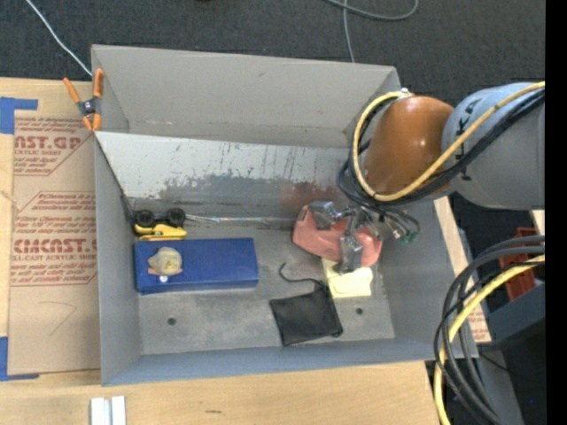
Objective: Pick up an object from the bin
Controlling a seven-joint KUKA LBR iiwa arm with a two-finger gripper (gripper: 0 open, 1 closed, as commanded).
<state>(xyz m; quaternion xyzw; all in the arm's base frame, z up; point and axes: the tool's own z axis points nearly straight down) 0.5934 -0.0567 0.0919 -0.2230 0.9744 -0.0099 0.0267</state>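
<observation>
Claw [352, 253] and wrist were down in the right part of the grey bin [115, 237], with my arm [505, 149] reaching in from the right and its orange cover [403, 140] above. I sat right over a pink lump [312, 235], a soft-looking, irregular thing lying on the floor near the bin's right wall, and my tip was at its right-hand end. Just in front of it lay a small pale yellow block [352, 284]. I could not tell whether the two were touching, and my tip came down about where they met. Whether I was open or closed I could not tell, because my own wrist parts hid that, and I could make out nothing gripped. Toward the front of the bin, just beside the yellow block, lay a flat black pouch [306, 317] with a thin black cord [297, 279] curling from it. Well apart to the left lay a blue box [213, 266] with a pale crumpled lump [165, 261] on its left end. Behind that, a small yellow and black toy car [159, 225] lay by the back wall.
</observation>
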